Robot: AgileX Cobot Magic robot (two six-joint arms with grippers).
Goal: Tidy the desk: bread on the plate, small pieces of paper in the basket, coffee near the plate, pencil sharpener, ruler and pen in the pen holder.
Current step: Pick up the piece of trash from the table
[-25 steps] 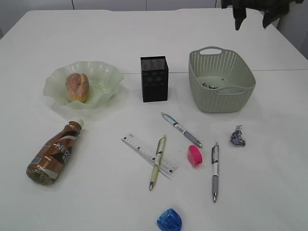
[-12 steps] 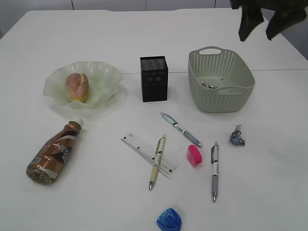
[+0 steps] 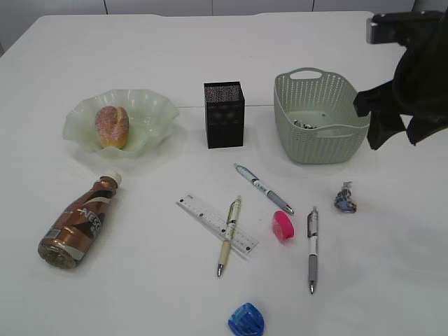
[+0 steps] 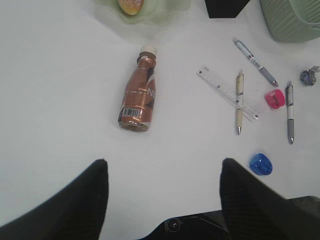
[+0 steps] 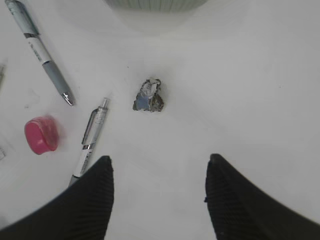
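Observation:
The bread (image 3: 112, 126) lies on the green plate (image 3: 155, 112). The coffee bottle (image 3: 77, 222) lies on its side in front of the plate. The ruler (image 3: 210, 218), three pens (image 3: 264, 187) (image 3: 229, 235) (image 3: 312, 248), a pink sharpener (image 3: 283, 225) and a blue sharpener (image 3: 246, 320) lie on the table. A crumpled paper (image 3: 344, 199) lies in front of the basket (image 3: 320, 119). My right gripper (image 3: 397, 142) is open and empty, above and right of the paper (image 5: 148, 96). My left gripper (image 4: 162, 167) is open and empty, high over the table, out of the exterior view.
The black pen holder (image 3: 224, 114) stands between plate and basket. The basket holds small scraps. In the right wrist view (image 5: 159, 162) the pink sharpener (image 5: 41, 135) and two pens lie left of the paper.
My right gripper has come down from the top right corner to beside the basket's right end, over the crumpled paper. Nothing on the table has moved.

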